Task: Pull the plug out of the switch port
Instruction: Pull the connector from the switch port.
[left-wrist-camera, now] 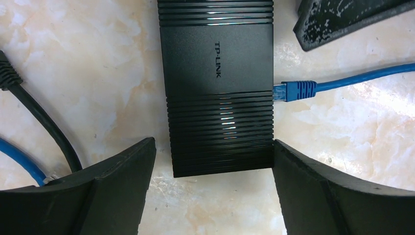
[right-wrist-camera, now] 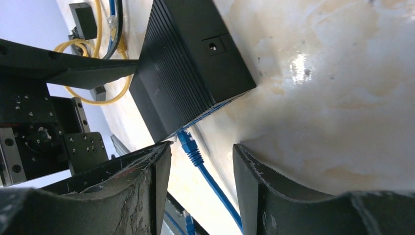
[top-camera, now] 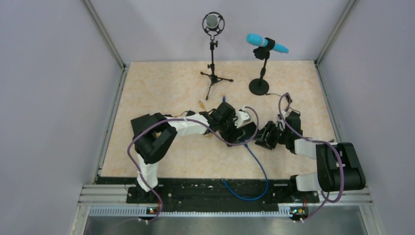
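Observation:
The switch [left-wrist-camera: 218, 73] is a flat black ribbed box lying on the marble tabletop. A blue plug [left-wrist-camera: 293, 91] sits in the switch port [left-wrist-camera: 275, 91] on its right edge, and its blue cable [left-wrist-camera: 362, 78] runs off to the right. My left gripper [left-wrist-camera: 214, 147] is open and straddles the near end of the box. Its right finger [left-wrist-camera: 303, 181] touches the corner, while the left finger [left-wrist-camera: 122, 171] stands apart. My right gripper [right-wrist-camera: 201, 147] is open just short of the plug [right-wrist-camera: 188, 144], with the cable [right-wrist-camera: 215, 188] running between its fingers. Both grippers meet at mid-table [top-camera: 247, 131].
A microphone on a tripod [top-camera: 213, 22] and a blue microphone [top-camera: 266, 44] on a round black base [top-camera: 259, 87] stand at the back. A black cable [left-wrist-camera: 39, 117] and a second blue cable [left-wrist-camera: 19, 159] lie left of the switch. Yellow cable [right-wrist-camera: 93, 98] loops behind it.

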Tool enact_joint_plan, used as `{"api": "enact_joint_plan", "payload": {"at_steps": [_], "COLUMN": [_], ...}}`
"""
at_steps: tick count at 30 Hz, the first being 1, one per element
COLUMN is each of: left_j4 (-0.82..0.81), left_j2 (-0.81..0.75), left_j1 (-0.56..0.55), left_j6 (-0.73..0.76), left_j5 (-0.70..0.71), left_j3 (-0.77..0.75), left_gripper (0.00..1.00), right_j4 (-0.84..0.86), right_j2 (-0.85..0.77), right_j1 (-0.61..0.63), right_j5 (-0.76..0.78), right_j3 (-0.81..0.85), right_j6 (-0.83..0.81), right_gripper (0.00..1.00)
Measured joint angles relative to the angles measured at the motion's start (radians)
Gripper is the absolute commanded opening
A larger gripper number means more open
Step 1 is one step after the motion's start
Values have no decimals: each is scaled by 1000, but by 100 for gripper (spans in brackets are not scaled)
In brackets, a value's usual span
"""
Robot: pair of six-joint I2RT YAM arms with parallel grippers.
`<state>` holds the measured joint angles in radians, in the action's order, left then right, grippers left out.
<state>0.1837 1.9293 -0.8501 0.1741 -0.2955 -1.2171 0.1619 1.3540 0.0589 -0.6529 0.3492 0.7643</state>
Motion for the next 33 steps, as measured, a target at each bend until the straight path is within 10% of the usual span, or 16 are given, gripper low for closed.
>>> {"api": "enact_joint_plan", "payload": {"at_steps": [33], "left_j4": [-9], "left_j2": [0], "left_j1": [-2], "left_j6": [-4], "left_j5": [5], "left_j3": [6], "left_gripper": [81], "right_j4": [437], "right_j2": [269], "right_j1": [97], "right_j5": [-129], "right_j3": [-47], "right_j6": [187], "right_gripper": [31]}}
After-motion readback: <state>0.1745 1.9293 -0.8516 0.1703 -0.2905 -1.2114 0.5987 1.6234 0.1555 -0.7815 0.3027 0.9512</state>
